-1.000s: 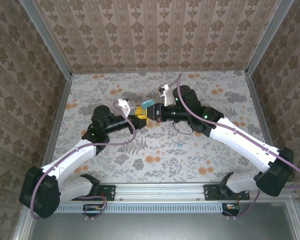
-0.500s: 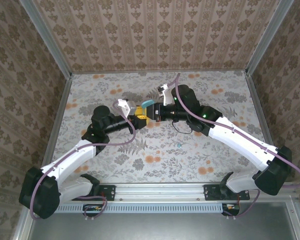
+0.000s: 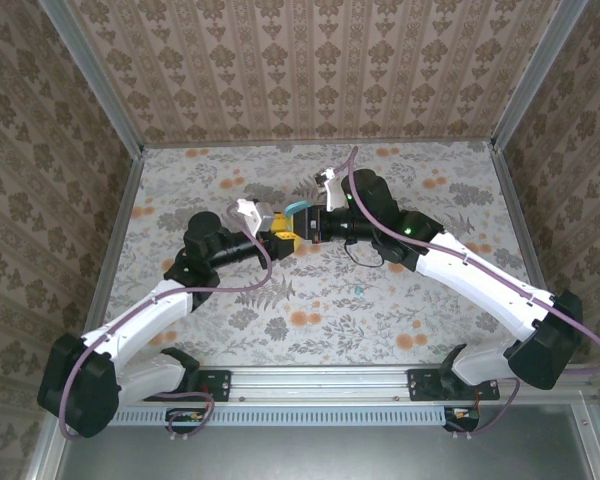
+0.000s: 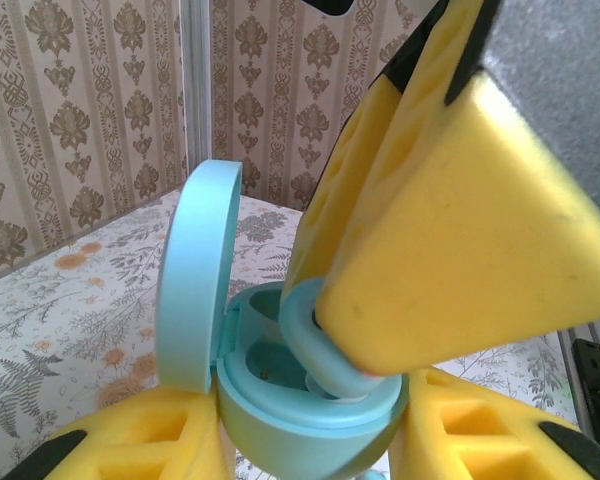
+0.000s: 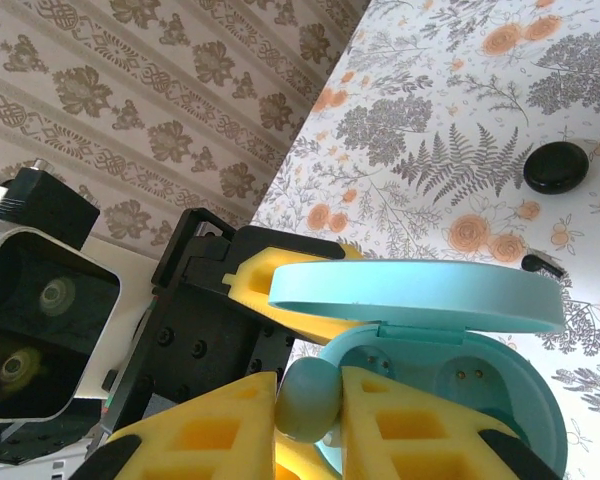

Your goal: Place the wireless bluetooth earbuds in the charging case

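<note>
Seating earbud | left gripper clamped the charging case, lid raised, open mouth toward the right gripper | right gripper pinched a pale rounded earbud touching the case rim beside one well | stem axis hidden | right arm nearer.

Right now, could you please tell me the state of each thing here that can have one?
charging case: gripped at its base, lid open.
lid: swung up on its hinge.
sockets: both empty, contacts showing.
pale teal piece, possibly an earbud: pinched at the case's rim, not seated.
left hand: shut on the charging case.
right hand: shut on the pale teal piece.
</note>
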Robot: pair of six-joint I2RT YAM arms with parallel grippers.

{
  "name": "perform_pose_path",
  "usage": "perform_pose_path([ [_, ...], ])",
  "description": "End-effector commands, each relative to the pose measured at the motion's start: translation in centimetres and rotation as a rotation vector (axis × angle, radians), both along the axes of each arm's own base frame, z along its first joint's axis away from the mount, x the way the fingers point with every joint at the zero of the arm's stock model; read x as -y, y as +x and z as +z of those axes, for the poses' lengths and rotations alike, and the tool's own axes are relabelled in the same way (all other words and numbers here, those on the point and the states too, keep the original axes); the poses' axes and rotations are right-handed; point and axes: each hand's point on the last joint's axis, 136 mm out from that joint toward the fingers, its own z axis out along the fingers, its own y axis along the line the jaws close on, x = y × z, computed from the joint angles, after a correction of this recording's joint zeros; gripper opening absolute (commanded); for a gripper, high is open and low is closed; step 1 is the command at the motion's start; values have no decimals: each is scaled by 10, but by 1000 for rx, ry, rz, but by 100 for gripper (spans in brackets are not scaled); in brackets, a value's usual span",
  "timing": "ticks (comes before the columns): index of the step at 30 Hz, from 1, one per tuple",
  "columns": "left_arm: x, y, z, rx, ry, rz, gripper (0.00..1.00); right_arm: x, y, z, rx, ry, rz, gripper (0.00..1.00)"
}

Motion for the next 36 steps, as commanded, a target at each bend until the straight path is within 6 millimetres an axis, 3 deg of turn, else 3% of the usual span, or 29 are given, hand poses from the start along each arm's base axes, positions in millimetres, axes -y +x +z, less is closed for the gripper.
perform_pose_path([
  [1,-1,-4,14,54,-23,-2,37,-1,-3,-2,2,-25,13,22],
  [9,-1,-3,17,58,-22,1,37,2,-6,-5,-10,-41,13,28],
  [17,0,-3,16,56,-18,-6,37,10,-4,8,32,-60,-11,35],
  [24,0,-4,16,58,-17,-7,37,14,-3,8,31,-84,-23,38],
  [36,-3,-3,9,50,0,15,37,36,-11,36,95,-67,-68,40],
])
